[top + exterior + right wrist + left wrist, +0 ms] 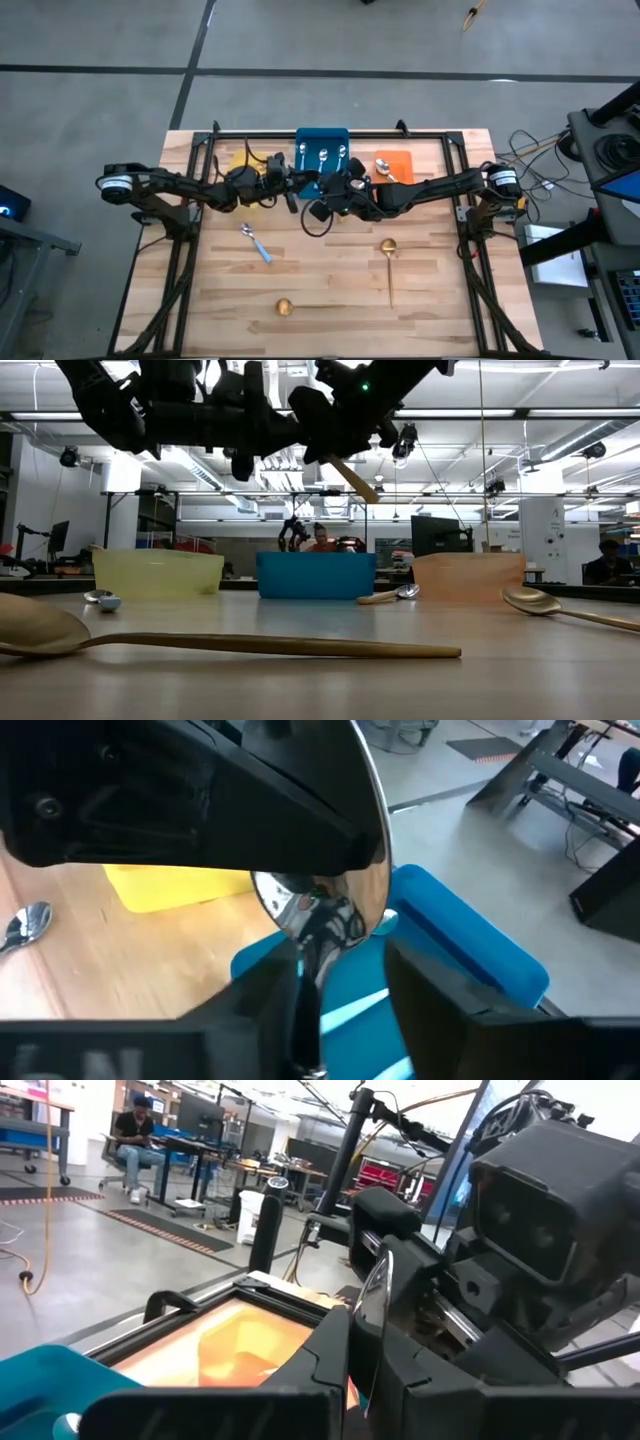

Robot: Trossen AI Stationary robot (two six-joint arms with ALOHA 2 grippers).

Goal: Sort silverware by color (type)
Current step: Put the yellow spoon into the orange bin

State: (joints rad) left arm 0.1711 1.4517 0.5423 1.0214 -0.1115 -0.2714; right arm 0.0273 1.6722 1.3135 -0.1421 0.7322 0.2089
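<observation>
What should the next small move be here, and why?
Probably close the right pincer on the spoon to take it over: the left pincer is shut on the spoon, and the right one's fingers stand apart beside its neck.

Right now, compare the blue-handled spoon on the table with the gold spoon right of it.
Blue-handled spoon: silver bowl, blue handle; gold spoon: gold all over. Blue-handled spoon is shorter and lies slanted; gold spoon is longer, thinner, and lies straight. Both lie loose on the table.
</observation>
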